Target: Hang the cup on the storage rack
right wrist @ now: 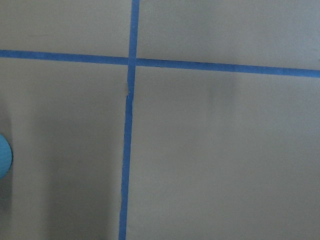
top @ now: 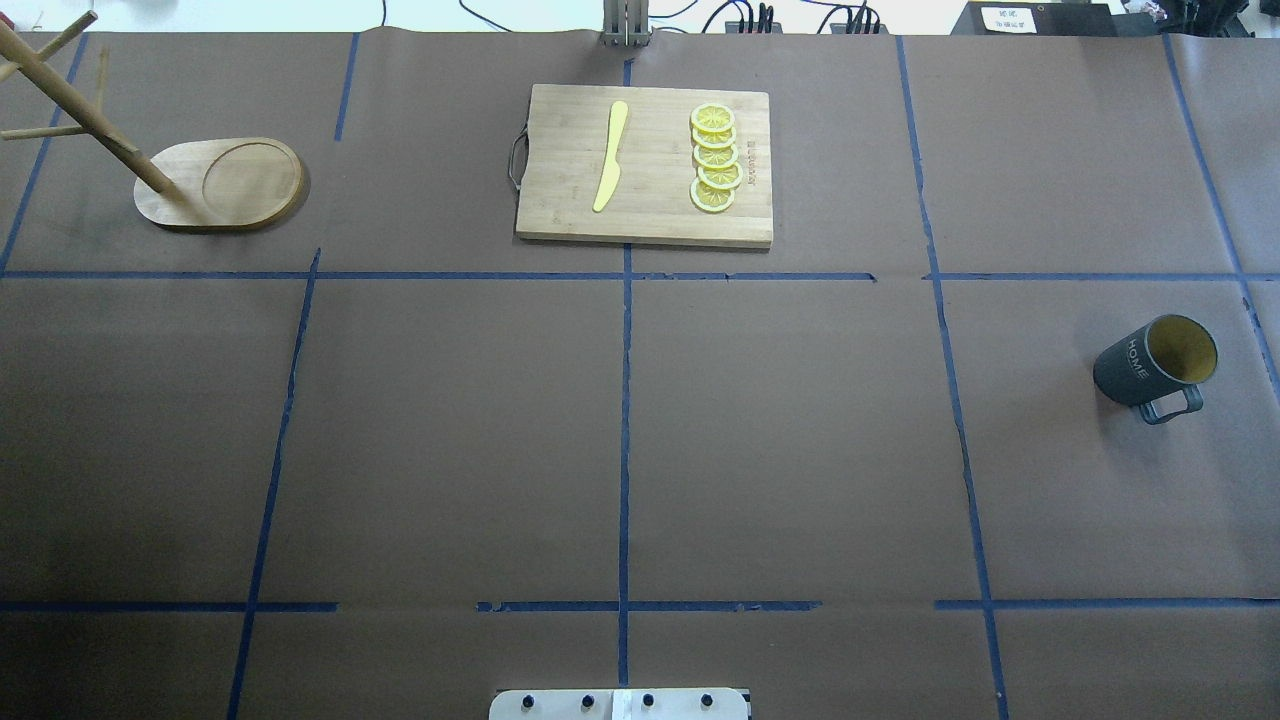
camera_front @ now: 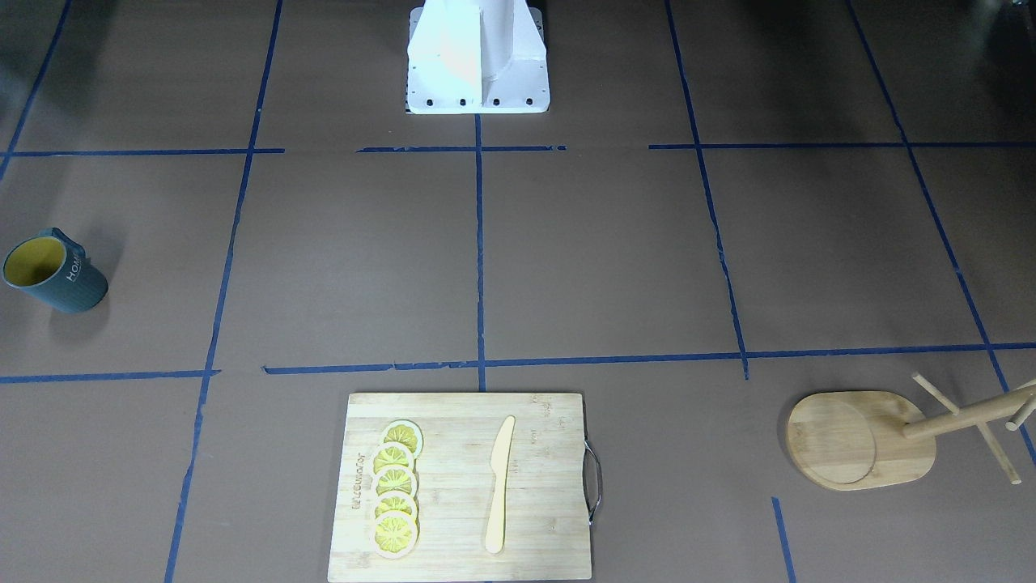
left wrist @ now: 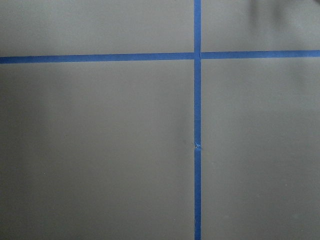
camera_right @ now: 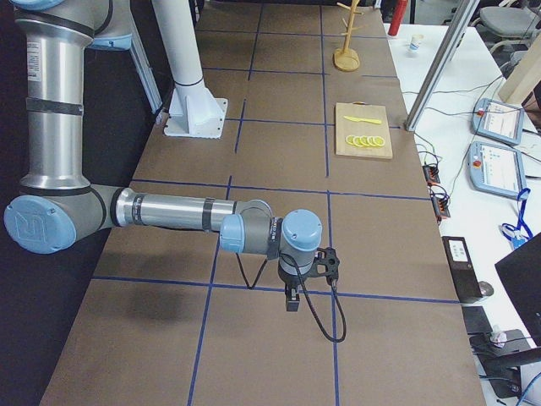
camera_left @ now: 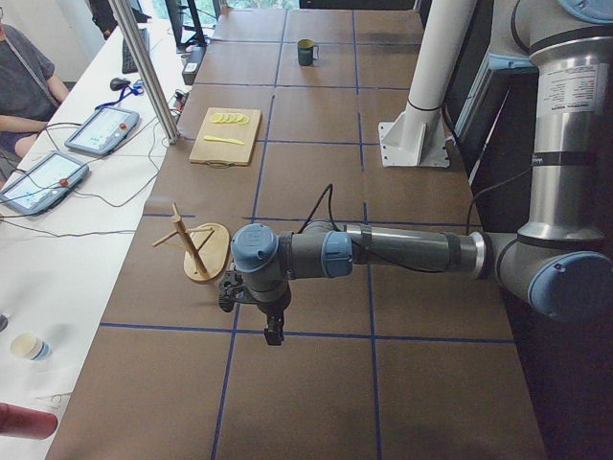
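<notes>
Currently the cup (top: 1150,365) stands upright on the desk (top: 450,430) at the robot's right side, handle toward the robot. Well apart, at the far left, stands the storage rack (top: 220,185). Between them, by the far edge, a cutting board (top: 650,215) carries lemon slices (top: 715,160) and a knife (top: 611,155). The left pincer (camera_left: 273,331) and right pincer (camera_right: 292,302) hang over the desk's ends, apparently pointing down. Only the side views show them, so I cannot tell whether either is open or closed.

One cup (camera_front: 57,275), one rack (camera_front: 858,441), one board (camera_front: 538,494), one knife (camera_front: 499,484), five lemon slices (camera_front: 395,482)
</notes>
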Action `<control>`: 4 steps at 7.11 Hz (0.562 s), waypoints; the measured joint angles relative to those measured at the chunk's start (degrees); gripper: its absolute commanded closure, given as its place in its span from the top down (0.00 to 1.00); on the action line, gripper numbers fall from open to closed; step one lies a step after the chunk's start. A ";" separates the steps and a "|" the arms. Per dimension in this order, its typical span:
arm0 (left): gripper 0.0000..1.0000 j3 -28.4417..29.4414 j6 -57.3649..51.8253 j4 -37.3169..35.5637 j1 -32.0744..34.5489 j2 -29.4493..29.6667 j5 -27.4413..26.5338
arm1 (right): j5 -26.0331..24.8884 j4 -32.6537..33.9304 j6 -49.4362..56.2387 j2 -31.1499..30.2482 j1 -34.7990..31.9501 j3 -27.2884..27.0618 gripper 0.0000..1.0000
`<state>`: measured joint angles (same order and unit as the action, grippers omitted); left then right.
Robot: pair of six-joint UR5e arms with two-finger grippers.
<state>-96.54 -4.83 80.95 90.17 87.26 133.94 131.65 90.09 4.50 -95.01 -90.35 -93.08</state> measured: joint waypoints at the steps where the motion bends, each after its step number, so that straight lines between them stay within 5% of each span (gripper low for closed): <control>1: 1.00 -0.21 0.02 -0.05 0.01 -0.03 -0.02 | 0.01 0.00 -0.03 0.00 0.00 0.00 1.00; 4: 1.00 -0.66 0.07 -0.19 0.01 -0.14 -0.07 | 0.01 -0.08 -0.20 0.11 0.36 -0.16 1.00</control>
<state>-97.20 -4.77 80.76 90.17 87.12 133.88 131.66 90.01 4.30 -94.90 -90.00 -93.23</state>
